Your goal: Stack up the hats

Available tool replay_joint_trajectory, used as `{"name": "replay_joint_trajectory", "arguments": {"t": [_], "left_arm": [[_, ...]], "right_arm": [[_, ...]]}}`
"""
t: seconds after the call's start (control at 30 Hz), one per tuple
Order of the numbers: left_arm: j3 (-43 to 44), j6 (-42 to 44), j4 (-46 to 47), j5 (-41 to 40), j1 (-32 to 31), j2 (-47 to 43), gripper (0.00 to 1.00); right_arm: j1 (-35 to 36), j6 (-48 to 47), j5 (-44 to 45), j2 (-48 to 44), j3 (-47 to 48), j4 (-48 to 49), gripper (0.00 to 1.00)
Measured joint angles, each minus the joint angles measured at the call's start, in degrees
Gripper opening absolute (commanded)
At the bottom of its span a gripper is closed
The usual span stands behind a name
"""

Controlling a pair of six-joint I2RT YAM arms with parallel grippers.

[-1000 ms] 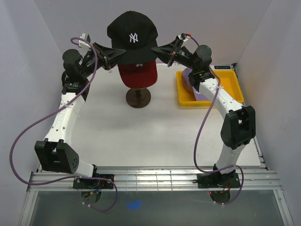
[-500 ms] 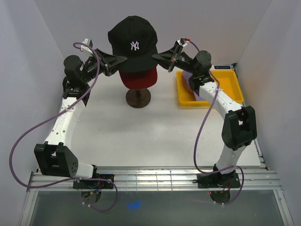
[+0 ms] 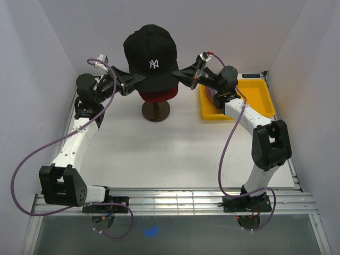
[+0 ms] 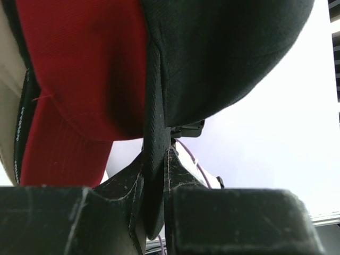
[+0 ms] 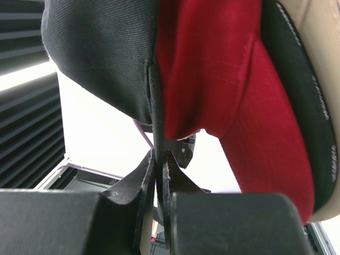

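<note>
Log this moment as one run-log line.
left gripper: shut on black cap edge | right gripper: shut on opposite edge | black cap: partly over red cap | red cap: on mannequin head

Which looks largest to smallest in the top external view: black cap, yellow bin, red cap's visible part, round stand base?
1. black cap and yellow bin: alike; the cap sits higher, nearer the camera, and the bin is partly hidden, so unranked.
2. round stand base and red cap (visible strip only): alike, both clearly smaller.
</note>
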Motion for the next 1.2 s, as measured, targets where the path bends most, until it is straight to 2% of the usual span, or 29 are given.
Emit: {"name": "replay_joint_trajectory", "arguments": {"t": [0.5, 1.03, 1.1, 1.2], "left_arm": [[-7.0, -0.3, 2.9, 0.0, 0.1, -1.7, 0.0], [-4.9, 1.9, -3.5, -0.3, 0.3, -1.7, 0.0], [-4.2, 2.6, -4.8, -0.4, 0.4, -1.6, 0.04], [-2.8, 3.7, -7.4, -0.6, 0.6, -1.6, 0.23]], "right_arm": [[-0.2, -2.6, -0.9, -0.7, -5.0, 0.8, 0.08], [-0.2, -7.9, -0.5, -1.8, -4.0, -7.3, 0.08], [-0.2, -9.3, -0.5, -1.9, -2.8, -9.8, 0.08], [-0.2, -11.1, -0.7, -1.9, -1.0, -13.3, 0.08]]}}
